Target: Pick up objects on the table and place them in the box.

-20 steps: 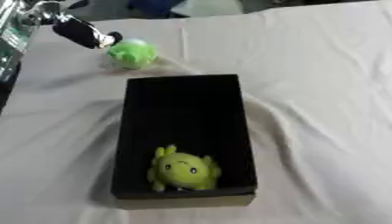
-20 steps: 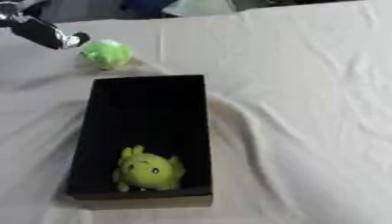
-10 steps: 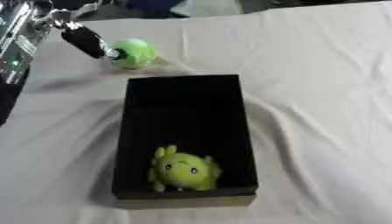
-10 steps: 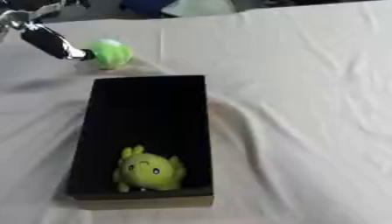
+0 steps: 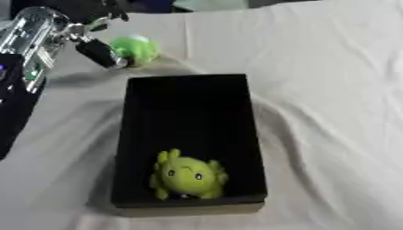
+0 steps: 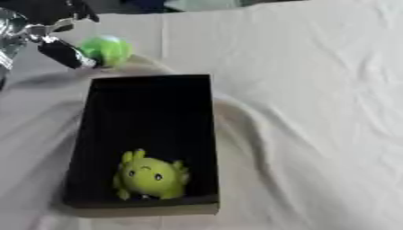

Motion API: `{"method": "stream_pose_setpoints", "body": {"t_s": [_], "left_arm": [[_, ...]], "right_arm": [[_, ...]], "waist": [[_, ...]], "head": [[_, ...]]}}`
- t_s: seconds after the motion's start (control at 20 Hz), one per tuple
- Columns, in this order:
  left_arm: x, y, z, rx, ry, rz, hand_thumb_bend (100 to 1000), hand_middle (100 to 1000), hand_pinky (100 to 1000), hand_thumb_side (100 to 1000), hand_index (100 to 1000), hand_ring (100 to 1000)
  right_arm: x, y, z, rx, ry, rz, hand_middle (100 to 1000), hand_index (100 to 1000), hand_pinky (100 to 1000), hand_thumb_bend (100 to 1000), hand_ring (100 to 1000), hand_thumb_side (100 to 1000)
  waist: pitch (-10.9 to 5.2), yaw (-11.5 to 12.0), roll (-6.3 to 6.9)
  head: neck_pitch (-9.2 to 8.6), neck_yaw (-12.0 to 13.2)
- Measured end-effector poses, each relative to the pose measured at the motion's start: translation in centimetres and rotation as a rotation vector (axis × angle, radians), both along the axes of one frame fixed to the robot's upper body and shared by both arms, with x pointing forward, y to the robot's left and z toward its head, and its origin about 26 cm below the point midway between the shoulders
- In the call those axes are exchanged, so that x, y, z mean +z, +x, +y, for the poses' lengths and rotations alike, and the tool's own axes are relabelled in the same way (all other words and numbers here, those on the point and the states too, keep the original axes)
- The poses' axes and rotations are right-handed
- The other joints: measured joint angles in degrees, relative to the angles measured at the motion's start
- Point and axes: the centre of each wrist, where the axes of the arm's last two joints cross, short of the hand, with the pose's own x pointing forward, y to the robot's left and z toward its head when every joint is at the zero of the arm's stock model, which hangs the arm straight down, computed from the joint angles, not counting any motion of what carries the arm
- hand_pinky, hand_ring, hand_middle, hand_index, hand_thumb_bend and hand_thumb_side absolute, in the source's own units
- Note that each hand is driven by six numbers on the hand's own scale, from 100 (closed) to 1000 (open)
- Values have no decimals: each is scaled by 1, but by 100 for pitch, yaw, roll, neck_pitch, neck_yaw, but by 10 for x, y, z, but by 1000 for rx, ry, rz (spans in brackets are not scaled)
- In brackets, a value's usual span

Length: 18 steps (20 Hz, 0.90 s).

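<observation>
Toy (image 5: pixel 135 48), green and round, lies on the counter (image 5: pixel 330 67) beyond the box's (image 5: pixel 189 90) far left corner. Left hand (image 5: pixel 100 53) touches its left side; whether the fingers are clenched cannot be told. Right hand is unseen.

Table cover (image 5: pixel 330 90): white cloth, matt, soft wrinkles.
Box (image 5: pixel 189 112): black, matt, stiff like card; paler bare front edge at 6 o'clock.
Toy in box (image 5: pixel 187 176): yellow-green plush, fuzzy.
Toy at 11 o'clock (image 5: pixel 135 49): green, soft-looking, matt.
Left hand (image 5: pixel 100 53): black finger, slight sheen; shiny silver metal arm.
</observation>
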Motion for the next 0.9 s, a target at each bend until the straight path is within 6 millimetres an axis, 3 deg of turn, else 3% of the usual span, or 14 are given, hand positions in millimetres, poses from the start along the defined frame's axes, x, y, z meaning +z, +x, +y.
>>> {"method": "stream_pose_setpoints", "body": {"t_s": [0.15,0.25,0.35,0.5,0.6,0.9], "left_arm": [[-4,3,2,14,-8,-7,326,869,851,556,902,887],[-8,6,3,24,-14,-7,196,842,824,533,877,866],[-9,7,5,33,-23,-6,138,819,804,527,854,846],[-9,9,4,33,-34,-8,154,812,793,491,845,834],[-10,10,5,37,-35,-8,100,790,765,465,823,809],[-10,10,6,31,-46,-58,100,675,646,420,707,693]], "right_arm": [[-1,0,0,1,5,0,679,810,819,100,772,1000],[-1,0,1,1,10,1,677,811,819,100,772,1000],[-1,0,1,1,12,1,676,811,819,100,772,1000],[-2,1,2,3,17,2,675,811,820,100,772,1000],[-3,1,2,4,20,2,676,812,821,100,773,1000],[-7,1,1,4,26,13,678,816,823,100,776,1000]], "waist": [[58,-67,-4],[84,-95,-7],[97,-123,-8],[118,-140,-8],[125,-170,-8],[134,-182,-9]], "head": [[-49,34],[-69,53],[-88,73],[-108,83],[-115,105],[-126,128]]}}
